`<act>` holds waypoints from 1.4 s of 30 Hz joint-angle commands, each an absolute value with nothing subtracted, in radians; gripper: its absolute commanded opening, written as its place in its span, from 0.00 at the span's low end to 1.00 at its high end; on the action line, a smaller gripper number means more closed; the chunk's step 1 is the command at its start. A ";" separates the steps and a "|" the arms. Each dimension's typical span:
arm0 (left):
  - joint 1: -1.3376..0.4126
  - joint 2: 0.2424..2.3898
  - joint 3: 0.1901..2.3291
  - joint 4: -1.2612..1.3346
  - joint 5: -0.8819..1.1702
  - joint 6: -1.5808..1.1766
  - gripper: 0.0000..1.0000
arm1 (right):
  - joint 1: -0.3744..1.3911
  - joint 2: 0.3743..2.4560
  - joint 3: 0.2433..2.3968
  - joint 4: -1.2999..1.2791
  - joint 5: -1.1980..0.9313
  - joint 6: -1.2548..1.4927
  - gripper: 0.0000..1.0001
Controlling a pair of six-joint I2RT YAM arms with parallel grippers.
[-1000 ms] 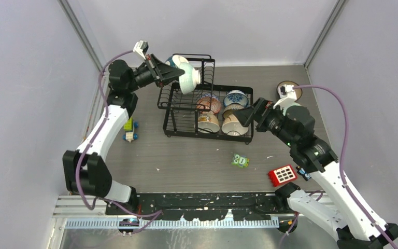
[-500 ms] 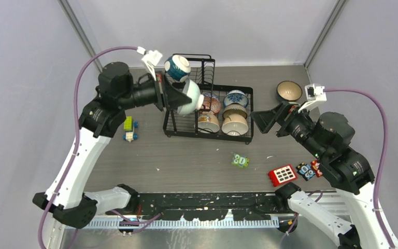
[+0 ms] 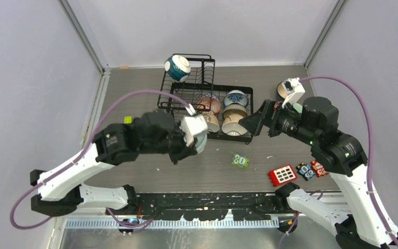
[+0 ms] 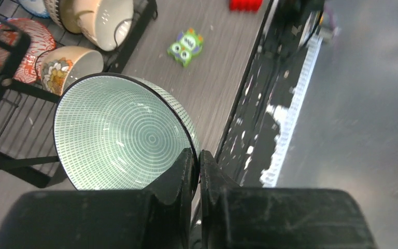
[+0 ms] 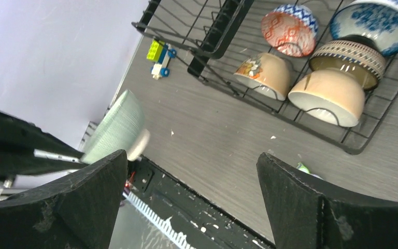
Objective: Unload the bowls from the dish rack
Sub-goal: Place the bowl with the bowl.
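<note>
Black wire dish rack (image 3: 207, 72): teal ceramic bowl (image 3: 177, 67) atop, five bowls (image 5: 331, 96) below. Left gripper (image 4: 197, 165) clamps mint-green ceramic bowl (image 4: 119, 132) by its rim; right gripper (image 5: 190, 171) agape, empty, facing rack.

The mint green round ceramic bowl (image 4: 122, 135) has a glossy glaze that catches the light in small white spots, its inside covered in fine concentric lines. The cream round ceramic bowl (image 5: 329, 96) in the black wire dish rack (image 3: 203, 78) shines the same way and is smooth inside. The rack's thin metal wires look coated, with a dull sheen. The grey wood-grain tabletop (image 3: 197, 161) is matt and flecked with white specks. The black right-arm fingers (image 5: 311, 207) look like matt plastic, rough and scuffed pale at the edges.
</note>
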State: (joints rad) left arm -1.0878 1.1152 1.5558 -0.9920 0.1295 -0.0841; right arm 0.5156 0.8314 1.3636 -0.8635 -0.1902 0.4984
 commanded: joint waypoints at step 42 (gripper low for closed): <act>-1.672 1.030 1.166 -0.926 -0.313 0.447 0.00 | 1.088 1.433 1.622 -1.056 0.065 0.457 0.59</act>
